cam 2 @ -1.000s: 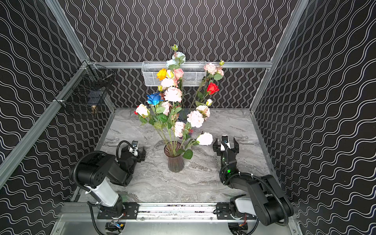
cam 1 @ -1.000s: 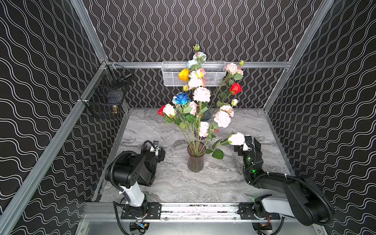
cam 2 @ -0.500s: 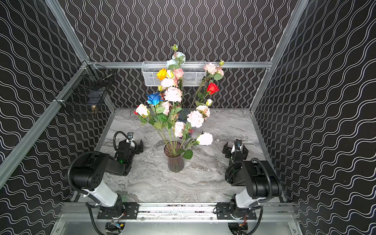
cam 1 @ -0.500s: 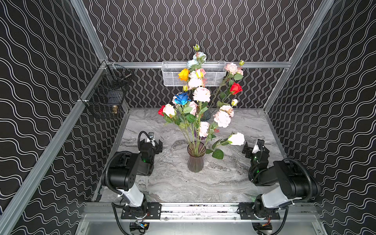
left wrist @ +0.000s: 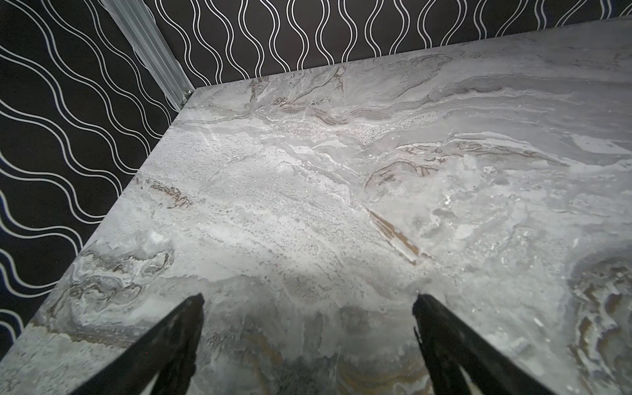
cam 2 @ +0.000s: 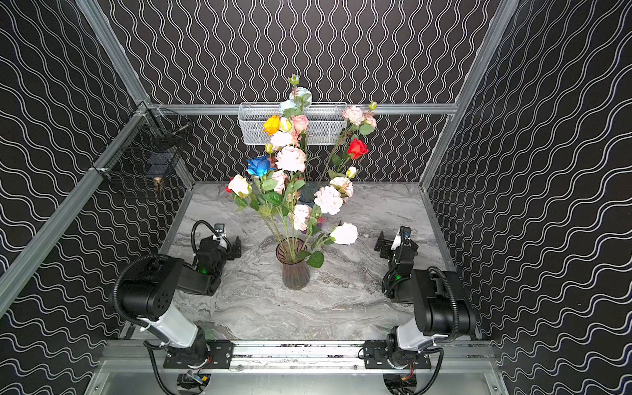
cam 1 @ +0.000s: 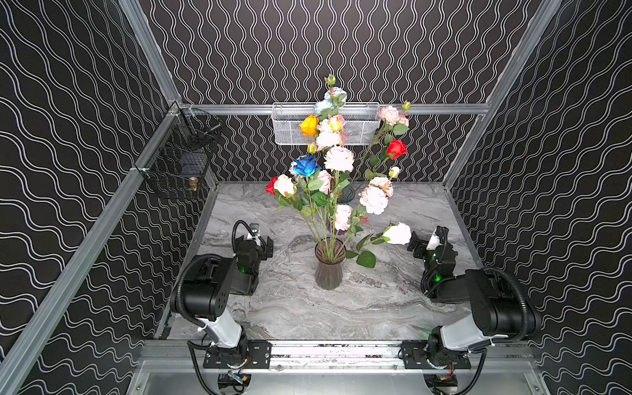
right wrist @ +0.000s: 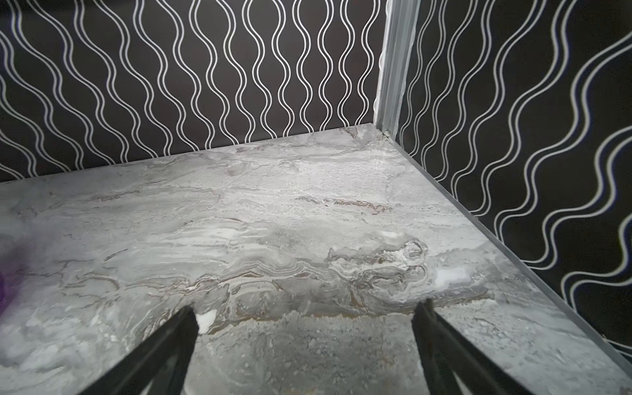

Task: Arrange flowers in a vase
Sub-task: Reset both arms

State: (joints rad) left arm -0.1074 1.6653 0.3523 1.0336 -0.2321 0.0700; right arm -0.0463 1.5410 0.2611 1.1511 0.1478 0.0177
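A ribbed smoky glass vase [cam 1: 329, 266] [cam 2: 295, 270] stands mid-table and holds the flowers [cam 1: 338, 159] [cam 2: 290, 159]: pink, white, red, yellow-orange and a blue rose [cam 1: 306, 165]. One white rose [cam 1: 397, 233] leans low to the right. Behind it a darker vase [cam 1: 346, 194] holds taller sprays, among them a red rose [cam 1: 396, 148]. My left gripper [cam 1: 265, 244] [left wrist: 307, 299] hovers low over bare marble left of the vase, open and empty. Right of the vase my right gripper [cam 1: 415, 244] [right wrist: 306, 307] is also open and empty, just beyond the white rose.
A white mesh basket [cam 1: 325, 123] hangs on the back rail and a black wire basket [cam 1: 178, 164] on the left rail. Patterned walls close in the grey marble table [cam 1: 376, 301] on three sides. Both arm bases sit on the front rail.
The left gripper has drawn slightly back and to the left. The right arm has refolded its elbow near the right wall. Both grippers stayed open; the flowers have not moved.
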